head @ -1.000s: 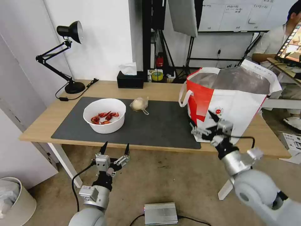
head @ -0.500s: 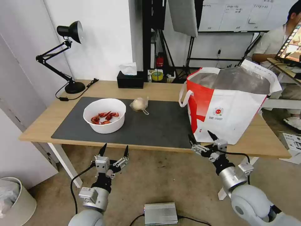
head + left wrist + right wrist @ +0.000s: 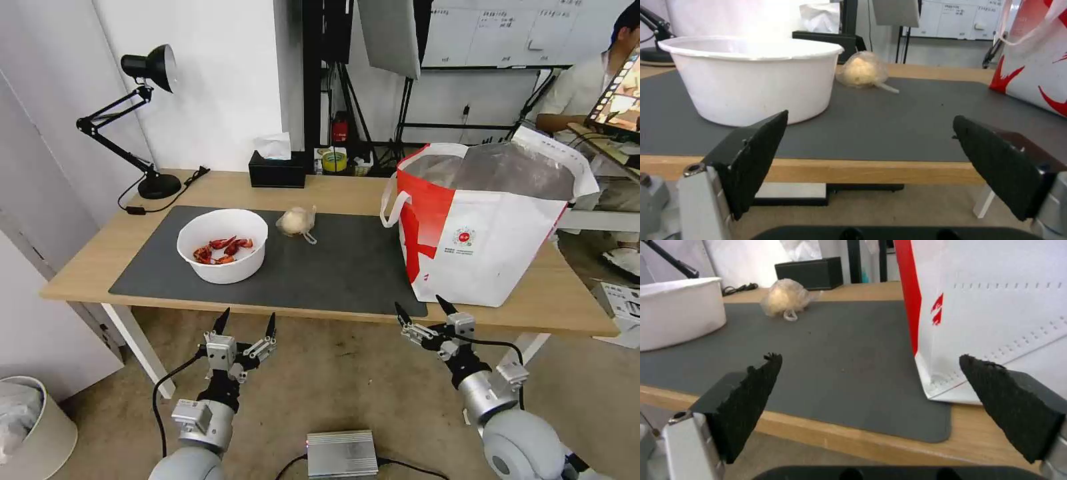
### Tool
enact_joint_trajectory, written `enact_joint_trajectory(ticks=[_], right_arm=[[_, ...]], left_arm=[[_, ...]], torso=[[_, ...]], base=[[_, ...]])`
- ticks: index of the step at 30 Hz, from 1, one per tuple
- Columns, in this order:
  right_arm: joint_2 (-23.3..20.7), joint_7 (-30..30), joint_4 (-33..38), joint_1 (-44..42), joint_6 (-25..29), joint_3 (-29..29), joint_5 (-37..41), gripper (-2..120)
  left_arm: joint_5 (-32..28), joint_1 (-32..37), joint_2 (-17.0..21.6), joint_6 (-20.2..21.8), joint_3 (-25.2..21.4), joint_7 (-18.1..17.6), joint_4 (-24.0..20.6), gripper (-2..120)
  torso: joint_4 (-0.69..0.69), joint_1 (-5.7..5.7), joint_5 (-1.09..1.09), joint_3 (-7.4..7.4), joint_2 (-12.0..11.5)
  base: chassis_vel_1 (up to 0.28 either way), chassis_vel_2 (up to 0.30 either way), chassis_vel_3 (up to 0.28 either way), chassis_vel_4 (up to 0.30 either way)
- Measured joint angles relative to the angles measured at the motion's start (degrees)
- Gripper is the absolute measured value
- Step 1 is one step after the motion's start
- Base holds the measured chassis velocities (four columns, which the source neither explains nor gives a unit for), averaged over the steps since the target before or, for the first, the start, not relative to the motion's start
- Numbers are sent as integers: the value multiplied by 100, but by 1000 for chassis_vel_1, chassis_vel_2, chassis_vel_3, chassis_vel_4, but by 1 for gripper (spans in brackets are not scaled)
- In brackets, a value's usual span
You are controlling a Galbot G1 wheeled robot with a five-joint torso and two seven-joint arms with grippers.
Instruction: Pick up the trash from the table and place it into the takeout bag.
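A white round bowl (image 3: 222,244) with red crayfish shells sits on the dark grey mat (image 3: 333,267) of the table (image 3: 93,263). A pale bundle (image 3: 297,221) in clear plastic lies behind it, right of the bowl. The white and red takeout bag (image 3: 483,227) stands open at the table's right end. My left gripper (image 3: 245,321) is open below the front edge, in front of the bowl (image 3: 751,80) and bundle (image 3: 861,70). My right gripper (image 3: 420,309) is open below the edge, in front of the bag (image 3: 996,313); the bundle (image 3: 784,301) lies farther off.
A black desk lamp (image 3: 143,113) stands at the back left corner and a black tissue box (image 3: 276,170) at the back edge. A grey metal box (image 3: 342,453) lies on the floor between my arms. A white bin (image 3: 30,427) stands at the lower left.
My right gripper has dropped from in front of the bag's face to below the table's front edge, staying open. The left gripper has barely moved.
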Motion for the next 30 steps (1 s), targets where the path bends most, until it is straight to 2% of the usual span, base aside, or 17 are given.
enact_joint_trajectory(ticks=[25,30], right_arm=[[189,33,-47,34,-25,-168,-42,100],[352,-373,-66,550,-56,-400,211,100]], left_arm=[[-47,-17,-20,-7,-70,-8,-19,100],[-80,-10,-27,-7,-94,-12,-39,100]], torso=[[0,0,-1,0,0],[-1,0,0,1,0]], base=[[0,0,0,0],[0,0,0,0]])
